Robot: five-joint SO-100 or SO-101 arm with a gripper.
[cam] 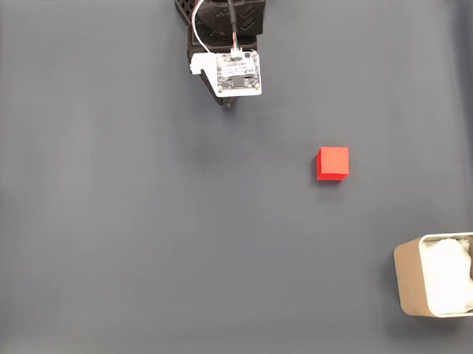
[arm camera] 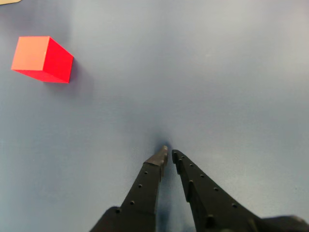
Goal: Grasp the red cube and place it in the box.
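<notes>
Claw nearly closed, empty; box cut off at the frame edge.

One red cube, one box, one arm on the table

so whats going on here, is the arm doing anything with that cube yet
Not yet. The arm sits at the top edge of the fixed view, and its gripper is shut on nothing, tips close to the grey mat. The red cube lies untouched on the mat, apart from the gripper; in the wrist view it is up and to the left of the fingers. The box stands at the lower right corner of the fixed view, white lining inside.
</notes>
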